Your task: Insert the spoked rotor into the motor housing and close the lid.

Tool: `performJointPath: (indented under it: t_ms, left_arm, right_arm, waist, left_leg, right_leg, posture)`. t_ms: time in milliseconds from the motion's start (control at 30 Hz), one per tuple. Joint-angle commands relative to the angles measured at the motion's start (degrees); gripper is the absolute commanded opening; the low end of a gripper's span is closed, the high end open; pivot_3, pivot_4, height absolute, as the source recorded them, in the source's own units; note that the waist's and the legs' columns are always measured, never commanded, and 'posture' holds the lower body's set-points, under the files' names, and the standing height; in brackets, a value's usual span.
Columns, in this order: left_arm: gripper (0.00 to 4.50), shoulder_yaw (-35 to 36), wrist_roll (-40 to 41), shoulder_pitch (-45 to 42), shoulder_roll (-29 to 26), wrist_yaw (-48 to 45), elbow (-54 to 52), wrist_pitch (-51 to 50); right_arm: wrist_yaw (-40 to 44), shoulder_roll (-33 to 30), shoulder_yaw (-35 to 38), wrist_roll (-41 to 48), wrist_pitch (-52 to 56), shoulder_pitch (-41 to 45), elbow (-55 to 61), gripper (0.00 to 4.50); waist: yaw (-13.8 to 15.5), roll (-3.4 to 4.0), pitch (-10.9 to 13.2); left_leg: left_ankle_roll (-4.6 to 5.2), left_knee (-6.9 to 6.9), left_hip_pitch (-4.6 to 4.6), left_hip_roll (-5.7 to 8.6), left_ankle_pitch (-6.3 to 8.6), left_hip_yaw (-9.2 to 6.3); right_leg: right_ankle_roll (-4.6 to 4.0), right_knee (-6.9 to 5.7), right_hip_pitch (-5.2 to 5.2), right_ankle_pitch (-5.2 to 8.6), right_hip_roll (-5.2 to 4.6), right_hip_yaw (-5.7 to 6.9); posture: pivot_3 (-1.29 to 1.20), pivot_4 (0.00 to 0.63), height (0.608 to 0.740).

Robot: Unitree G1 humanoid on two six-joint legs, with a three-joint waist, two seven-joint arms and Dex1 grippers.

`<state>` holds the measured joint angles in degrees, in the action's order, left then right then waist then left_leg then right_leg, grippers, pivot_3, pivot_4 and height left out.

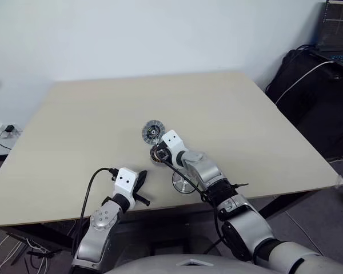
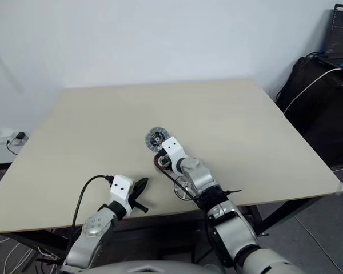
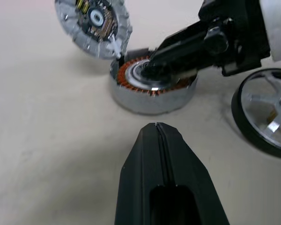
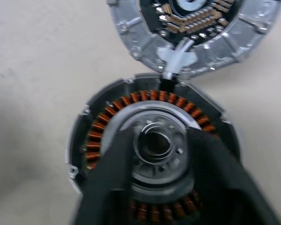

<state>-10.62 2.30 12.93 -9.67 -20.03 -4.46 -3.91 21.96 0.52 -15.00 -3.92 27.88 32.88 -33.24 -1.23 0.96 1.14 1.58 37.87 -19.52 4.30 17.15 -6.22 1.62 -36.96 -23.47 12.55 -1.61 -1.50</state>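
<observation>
The motor housing (image 4: 150, 154) is seen on the table (image 1: 74, 142) with the lid (image 3: 93, 26) touching its far edge and the spoked rotor (image 3: 267, 112) lying beside it, while the right gripper (image 4: 159, 145), jaws parted, is straddling the housing's hub and the left gripper (image 3: 161, 173) is held pressed together nearby.

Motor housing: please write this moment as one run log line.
right gripper: open, fingers astride motor housing centre | left gripper: shut, empty | spoked rotor: on table | lid: beside housing
</observation>
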Motion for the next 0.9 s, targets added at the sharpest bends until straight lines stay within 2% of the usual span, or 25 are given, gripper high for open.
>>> performJointPath:
  t_ms: [33, 133, 267, 367, 700, 900]
  left_arm:
    - [0.00, -0.8, -0.4, -1.4, 0.6, -0.3, 1.6, 2.5]
    - [0.00, -1.0, -0.4, -2.1, 0.7, -0.4, 3.5, 3.6]
    - [0.00, -1.0, -0.2, -3.0, 1.1, -0.1, 5.6, 5.0]
    - [0.00, -1.0, -0.2, -3.5, 2.0, 0.5, 6.8, 6.6]
    - [0.00, -0.8, -0.7, -4.1, 3.4, 1.9, 9.7, 9.1]
    - [0.00, -0.9, -1.0, -4.4, 3.9, 2.3, 10.9, 9.7]
  right_arm:
    - [0.2, 0.1, 0.4, 0.2, 0.2, 1.0, 1.5, 3.07]
    - [0.1, 0.1, 0.5, 0.0, 0.2, 1.0, 1.7, 3.99]
    - [0.3, 0.3, 0.5, 0.3, -0.1, 0.8, 2.5, 3.99]
    - [0.3, 0.7, 0.8, 0.7, -0.5, 0.8, 3.1, 3.33]
    - [0.4, 1.3, 0.7, 1.1, 0.4, 0.0, 8.3, 0.03]
    - [1.6, 0.4, -0.8, 0.8, 4.6, -2.1, 14.5, 0.03]
  waist:
    - [-0.1, 0.01, 0.0]
    - [-0.1, 0.02, 0.0]
    - [0.0, 0.02, 0.0]
    - [0.0, 0.02, 0.0]
    - [0.0, 0.02, 0.0]
    - [0.2, 0.02, 0.0]
  left_leg:
    - [0.00, 0.00, 0.00, -0.01, 0.00, 0.01]
    - [-0.01, 0.00, -0.01, -0.01, -0.01, 0.00]
    - [-0.02, 0.01, -0.02, 0.00, -0.02, -0.01]
    - [-0.01, 0.00, -0.03, 0.00, -0.02, -0.01]
    - [-0.01, -0.01, -0.07, 0.00, -0.02, -0.01]
    - [-0.01, 0.00, -0.07, 0.01, -0.02, -0.01]
  right_leg:
    - [0.00, -0.01, 0.00, 0.00, 0.01, 0.00]
    - [0.00, -0.02, 0.01, 0.00, 0.01, -0.02]
    - [-0.02, -0.01, 0.00, -0.01, 0.00, -0.01]
    - [-0.02, -0.01, 0.00, -0.02, 0.00, -0.02]
    - [-0.03, -0.01, 0.00, -0.02, 0.00, -0.08]
    - [-0.03, -0.01, -0.01, -0.02, 0.00, -0.07]
  posture:
    - [0.00, 0.000, 0.740]
    - [0.00, 0.000, 0.740]
    - [0.00, 0.000, 0.740]
    - [0.00, 0.000, 0.740]
    - [0.00, 0.000, 0.740]
    - [0.00, 0.000, 0.740]
